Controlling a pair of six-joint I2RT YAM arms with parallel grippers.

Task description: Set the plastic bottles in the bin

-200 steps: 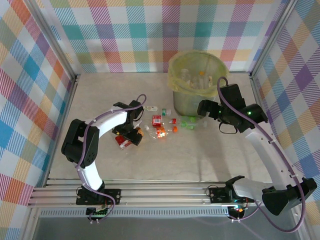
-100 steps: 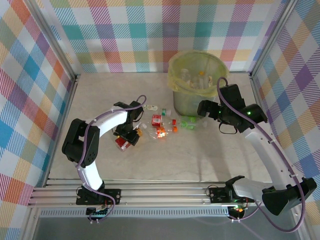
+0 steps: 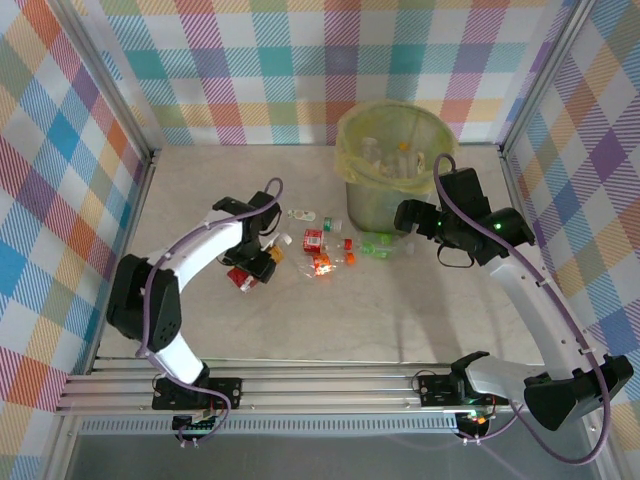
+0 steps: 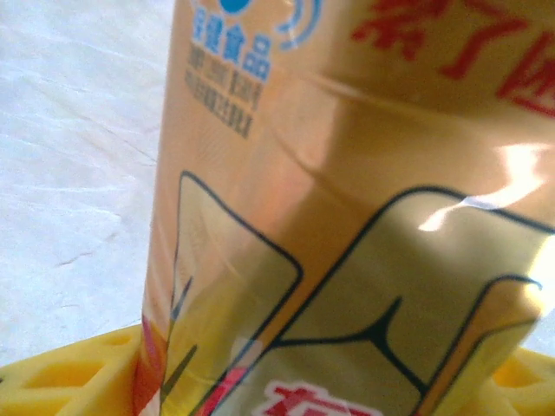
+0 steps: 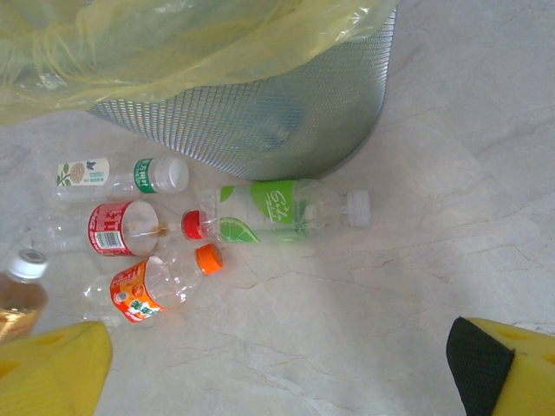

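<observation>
Moved: left arm [image 3: 190, 255], elbow swung out toward the left wall since a second ago; its hand, spread wide then, has closed in.

- table [image 3: 400, 320]: pale stone-look top, checked panels on three sides.
- bin [image 3: 385, 205]: round mesh bucket, yellow bag [image 3: 345, 150] folded over the rim, upright at the far middle-right of the table. Several bottles [image 3: 392, 157] already lie inside; that share of the job is done.
- left hand [image 3: 262, 258]: low over the table, at the left end of the loose group, well apart from the bin. Its fingers [image 4: 61, 381] are narrowed around an orange bottle [image 4: 347, 217]; judged gripped, not yet carried over.
- right hand [image 5: 277, 381]: spread wide, nothing in it, hanging just beside the bin's near wall.
- loose bottles, lying flat near the bin's foot, all left to do: green-labelled bottle [image 5: 269, 212], red-labelled bottle [image 5: 113, 227], orange-capped bottle [image 5: 147, 286], white-capped bottle [image 5: 22, 286] with a green band.
- progress: judged roughly midway, with one bottle in hand and four waiting.
</observation>
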